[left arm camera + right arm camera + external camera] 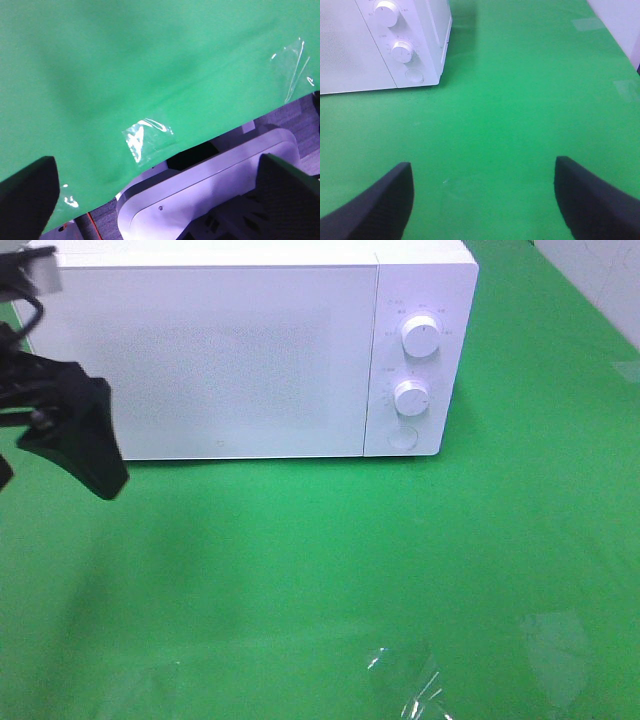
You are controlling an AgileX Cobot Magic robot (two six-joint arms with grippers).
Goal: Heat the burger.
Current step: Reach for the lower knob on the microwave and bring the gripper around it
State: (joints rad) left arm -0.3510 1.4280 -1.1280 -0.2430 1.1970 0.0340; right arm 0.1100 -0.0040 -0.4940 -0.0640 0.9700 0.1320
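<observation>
- Two grippers, and both stand wide open with nothing between their fingers.
- The left gripper [155,160] hangs over the front edge of the green table [300,570]. Its black fingers [25,197] are spread above bare cloth and a patch of clear tape [147,142].
- From the high camera it sits at nine o'clock on the table, near the microwave's nine o'clock end.
- The right gripper [482,165] hovers over bare cloth, well apart from the microwave's control corner, and it holds nothing.
- The white microwave [250,350] stands at twelve o'clock with its door shut.
- On its three o'clock side are an upper knob [420,337], a lower knob [411,398] and, beneath them, a round button [403,437].
- More crinkled tape [400,680] lies at five o'clock, near the table's front edge.
- I cannot tell where the burger is; no view shows it, and the microwave door is not see-through.
</observation>
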